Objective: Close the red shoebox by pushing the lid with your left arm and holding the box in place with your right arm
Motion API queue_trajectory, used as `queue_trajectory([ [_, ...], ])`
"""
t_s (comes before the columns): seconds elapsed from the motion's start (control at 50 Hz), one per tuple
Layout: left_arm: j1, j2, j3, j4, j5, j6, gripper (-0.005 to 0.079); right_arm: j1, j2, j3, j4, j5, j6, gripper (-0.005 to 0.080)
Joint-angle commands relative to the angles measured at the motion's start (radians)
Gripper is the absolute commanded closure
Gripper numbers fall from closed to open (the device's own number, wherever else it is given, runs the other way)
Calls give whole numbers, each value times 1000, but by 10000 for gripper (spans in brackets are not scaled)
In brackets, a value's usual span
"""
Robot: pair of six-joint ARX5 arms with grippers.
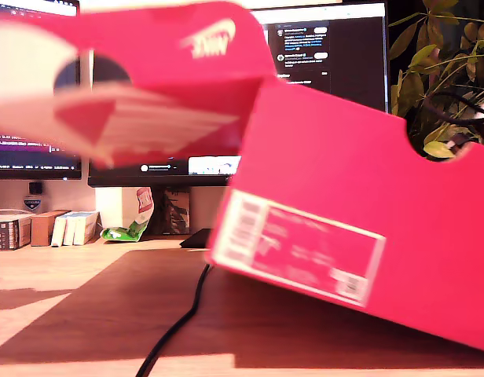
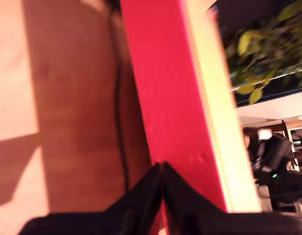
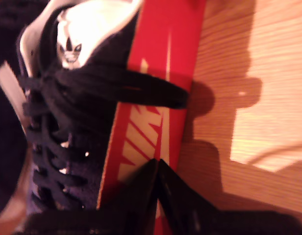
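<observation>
The red shoebox [image 1: 344, 196] fills the exterior view, tilted with its labelled end toward the camera. Its lid [image 1: 171, 55], with a white logo, stands raised toward that view's upper left. No gripper shows in the exterior view. In the first wrist view my first gripper [image 2: 162, 169] has its dark fingers pinched together on a red cardboard panel [image 2: 170, 88] with a cream inner edge. My second gripper [image 3: 158, 164] is shut on the box's patterned red wall [image 3: 161, 73], right beside a black laced shoe [image 3: 67, 122] lying inside the box.
A black cable [image 1: 179, 314] runs across the wooden table [image 1: 69, 275] from under the box toward the camera. Monitors [image 1: 328, 63] stand behind it. Books [image 1: 45, 228] sit at the exterior view's left and a leafy plant [image 1: 438, 78] at its right.
</observation>
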Motion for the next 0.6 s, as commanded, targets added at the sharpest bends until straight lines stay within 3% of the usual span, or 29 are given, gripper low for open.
queue_trajectory([
  [0.0,-30,-14,8,-12,32,-1,762,66,24,-4,-1,-35,-2,764],
  [0.58,-39,-60,37,-41,32,-1,761,58,23,6,0,17,-10,764],
])
